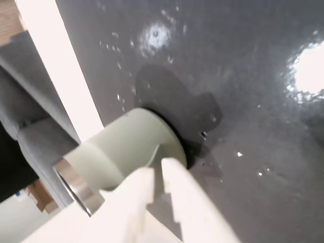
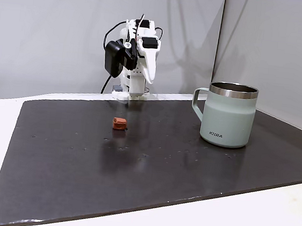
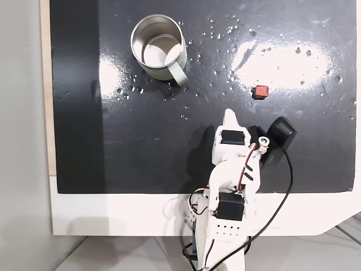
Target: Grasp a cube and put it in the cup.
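Arm folded upright at the table's (image 2: 150,172) far edge, jaws (image 1: 158,174) nearly closed and empty as no grasp has begun; cube (image 2: 119,123) lies loose left of centre, cup (image 2: 229,115) upright at right, awaiting it.

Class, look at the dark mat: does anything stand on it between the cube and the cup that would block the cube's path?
Nothing visible does. In a fixed view the cube lies alone on the mat, and the stretch of mat between it and the cup is bare. The gripper is folded back, near the mat's edge.

Brick-red cube (image 2: 119,123) apart from upright cup (image 2: 228,121)
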`<action>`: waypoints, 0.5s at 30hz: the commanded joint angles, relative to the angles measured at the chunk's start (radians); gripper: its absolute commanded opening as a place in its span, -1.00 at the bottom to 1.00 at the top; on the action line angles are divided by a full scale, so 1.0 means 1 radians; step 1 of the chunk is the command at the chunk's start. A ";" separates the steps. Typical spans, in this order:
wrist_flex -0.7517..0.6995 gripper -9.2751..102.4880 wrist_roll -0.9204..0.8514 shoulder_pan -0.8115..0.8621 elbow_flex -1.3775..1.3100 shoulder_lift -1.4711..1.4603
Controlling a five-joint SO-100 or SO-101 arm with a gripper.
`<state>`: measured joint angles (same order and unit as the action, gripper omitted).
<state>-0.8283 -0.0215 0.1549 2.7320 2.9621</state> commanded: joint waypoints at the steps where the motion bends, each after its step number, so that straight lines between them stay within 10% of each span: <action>1: -0.029 -0.83 -0.017 0.018 -0.155 -0.117; 15: -0.123 -0.83 -0.181 0.109 -0.468 -0.492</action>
<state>-0.9449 -0.1764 0.2332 2.3838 2.5341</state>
